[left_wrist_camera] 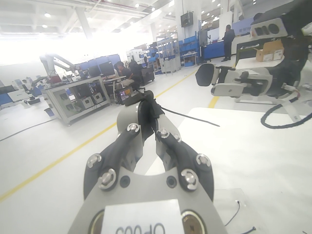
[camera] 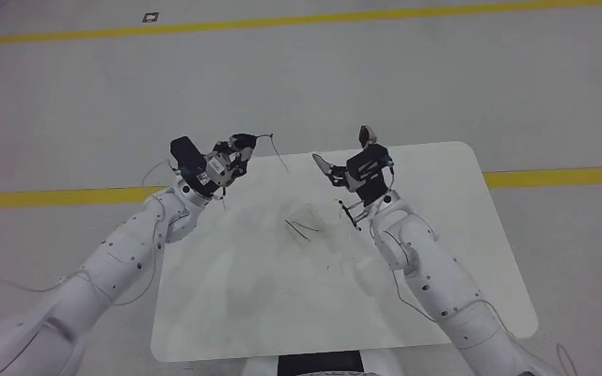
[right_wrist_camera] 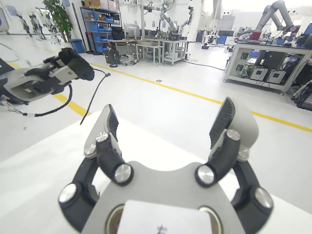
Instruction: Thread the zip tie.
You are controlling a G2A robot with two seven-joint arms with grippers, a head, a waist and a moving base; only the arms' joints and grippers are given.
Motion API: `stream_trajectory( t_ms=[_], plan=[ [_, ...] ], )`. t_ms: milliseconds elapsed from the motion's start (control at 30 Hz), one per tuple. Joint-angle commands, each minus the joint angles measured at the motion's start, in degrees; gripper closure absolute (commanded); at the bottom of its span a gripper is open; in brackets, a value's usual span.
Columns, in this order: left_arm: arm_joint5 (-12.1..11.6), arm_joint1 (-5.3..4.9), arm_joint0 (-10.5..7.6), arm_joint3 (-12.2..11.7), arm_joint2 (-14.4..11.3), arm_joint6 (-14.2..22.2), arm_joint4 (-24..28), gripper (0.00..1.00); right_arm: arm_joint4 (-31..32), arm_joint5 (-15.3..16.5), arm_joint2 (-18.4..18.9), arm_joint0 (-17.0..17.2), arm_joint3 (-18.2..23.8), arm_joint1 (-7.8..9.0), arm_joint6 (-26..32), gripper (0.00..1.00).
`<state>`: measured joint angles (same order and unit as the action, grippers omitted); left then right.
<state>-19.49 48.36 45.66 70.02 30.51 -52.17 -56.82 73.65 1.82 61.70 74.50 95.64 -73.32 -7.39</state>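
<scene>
Open gap, tie (camera: 279,155) to right fingers (camera: 323,165)

1. The table (camera: 282,310) is plain white.
2. The floor (camera: 423,85) is pale grey. A far yellow line (camera: 282,21) crosses it, and a nearer yellow line (camera: 75,197) shows left and right of the table.
3. The zip tie (left_wrist_camera: 190,118) is black.
4. The left gripper (left_wrist_camera: 148,101) is light grey with black tips, black links and silver screws.
5. The right gripper (right_wrist_camera: 168,113) is light grey, and its black pads (right_wrist_camera: 113,122) are finely ribbed.
6. The left arm (camera: 122,254) and right arm (camera: 442,282) are white, with black at the wrists.
7. The loose ties (camera: 303,226) at the table's middle are black.
8. The floor marker (camera: 150,17) at far left is a black square with a white centre.
</scene>
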Motion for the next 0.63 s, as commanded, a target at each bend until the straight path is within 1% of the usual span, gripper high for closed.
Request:
stream_trajectory(
  t_ms=[0,67,100,600],
  plan=[
    [0.0,-0.42,0.23,0.7,-0.2,-1.5,-0.4,1.0,-2.2,0.1,0.5,0.3,0.4,-0.11,0.5,0.0],
    [0.0,-0.88,0.51,1.3,-0.5,-3.5,-0.1,1.0,-3.5,0.5,1.0,0.4,1.0,-0.16,1.0,0.0],
    [0.0,-0.98,0.52,1.3,-0.6,-3.8,-0.1,1.0,-3.5,0.5,1.0,0.4,1.0,-0.16,1.0,0.0],
    [0.0,-0.98,0.52,1.3,-0.6,-3.8,-0.1,1.0,-3.5,0.5,1.0,0.4,1.0,-0.16,1.0,0.0]
  ],
)
